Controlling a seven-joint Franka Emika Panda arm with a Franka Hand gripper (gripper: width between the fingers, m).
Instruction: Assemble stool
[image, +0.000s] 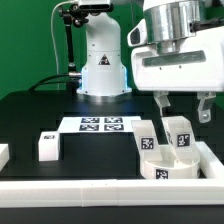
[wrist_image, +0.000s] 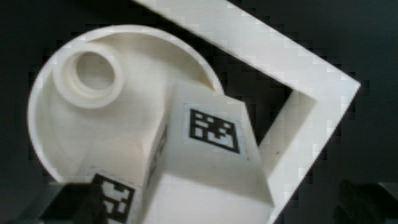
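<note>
The round white seat (image: 172, 170) lies at the exterior view's right front, in the corner of the white border rails. Two white tagged legs stand on it: one (image: 147, 137) to the left, one (image: 179, 132) to the right. A third leg (image: 47, 146) lies on the black table at the left. My gripper (image: 184, 108) is open and hangs just above the right leg, one finger on each side of it. In the wrist view the seat (wrist_image: 80, 130) shows a round socket (wrist_image: 86, 75), and the tagged leg (wrist_image: 214, 150) sits between the dark fingers (wrist_image: 71, 203) of my gripper (wrist_image: 222, 215).
The marker board (image: 100, 124) lies flat in front of the robot base (image: 103, 70). White border rails run along the front (image: 90, 190) and the right side (image: 212, 155); the rail corner also shows in the wrist view (wrist_image: 294, 65). A small white piece (image: 3, 153) sits at the left edge.
</note>
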